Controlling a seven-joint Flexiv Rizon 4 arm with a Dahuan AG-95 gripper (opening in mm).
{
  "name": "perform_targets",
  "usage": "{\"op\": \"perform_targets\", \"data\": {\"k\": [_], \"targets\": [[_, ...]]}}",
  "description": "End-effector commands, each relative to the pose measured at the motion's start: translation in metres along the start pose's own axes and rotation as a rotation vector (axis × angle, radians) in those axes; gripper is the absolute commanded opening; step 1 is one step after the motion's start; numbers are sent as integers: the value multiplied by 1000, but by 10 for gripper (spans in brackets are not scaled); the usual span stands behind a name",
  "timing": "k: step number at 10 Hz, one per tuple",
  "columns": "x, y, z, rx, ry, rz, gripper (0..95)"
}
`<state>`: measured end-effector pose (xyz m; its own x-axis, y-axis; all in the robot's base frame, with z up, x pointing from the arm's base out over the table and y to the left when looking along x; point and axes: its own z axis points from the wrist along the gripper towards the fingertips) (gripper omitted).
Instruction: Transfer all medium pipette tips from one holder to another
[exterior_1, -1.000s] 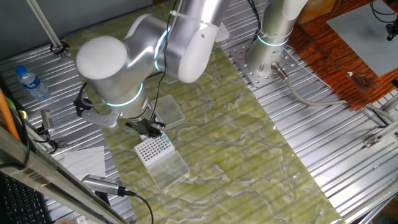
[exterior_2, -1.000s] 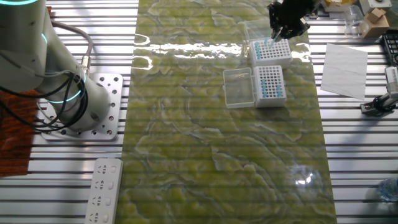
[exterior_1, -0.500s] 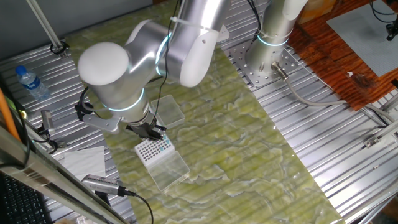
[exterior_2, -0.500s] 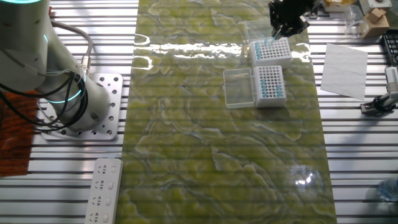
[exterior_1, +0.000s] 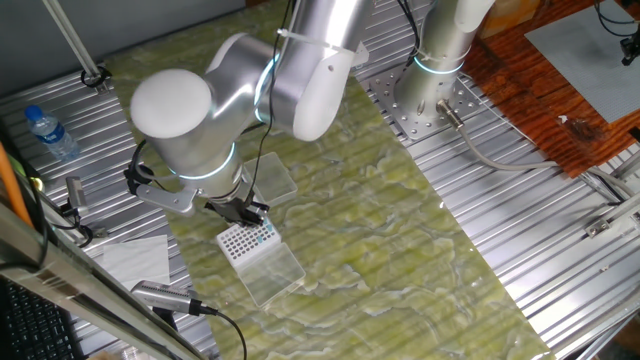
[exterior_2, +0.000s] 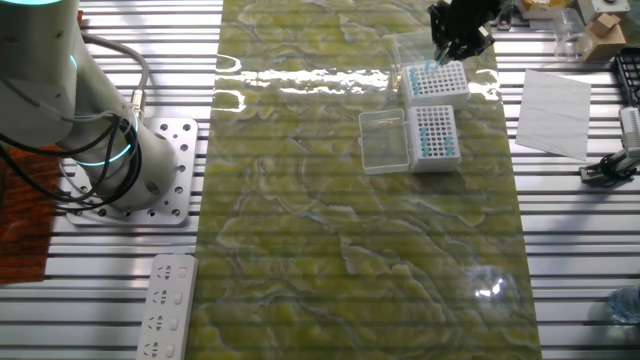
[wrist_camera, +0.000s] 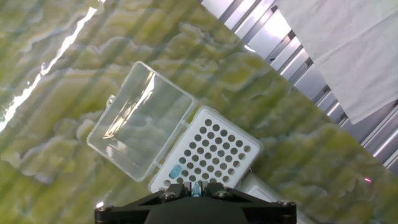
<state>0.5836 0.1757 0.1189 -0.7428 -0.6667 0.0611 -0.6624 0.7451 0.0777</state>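
Open green-marbled mat (exterior_2: 330, 250) across most of the tabletop (exterior_2: 570, 240), free for passage. Crowded far corner: two tip racks (exterior_2: 436, 82) (exterior_2: 435, 137) side by side, each with a clear hinged lid (exterior_2: 383, 141) flung open beside it, end effector (exterior_2: 453, 50) low over the farther rack. Off the mat: paper sheet (exterior_2: 553, 99), power strip (exterior_2: 167, 306), arm base (exterior_2: 140, 180), water bottle (exterior_1: 48, 132) hemming the edges.

Bright, sharp, window glare on mat (exterior_2: 300, 80)
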Motion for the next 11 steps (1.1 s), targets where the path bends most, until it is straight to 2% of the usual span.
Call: {"op": "perform_targets", "data": {"k": [1,7,11], "targets": [[1,0,1,5,-7,2,0],[-3,5,5,11,-8,9,0],[2,5,9,23,-28,-16,0]]}}
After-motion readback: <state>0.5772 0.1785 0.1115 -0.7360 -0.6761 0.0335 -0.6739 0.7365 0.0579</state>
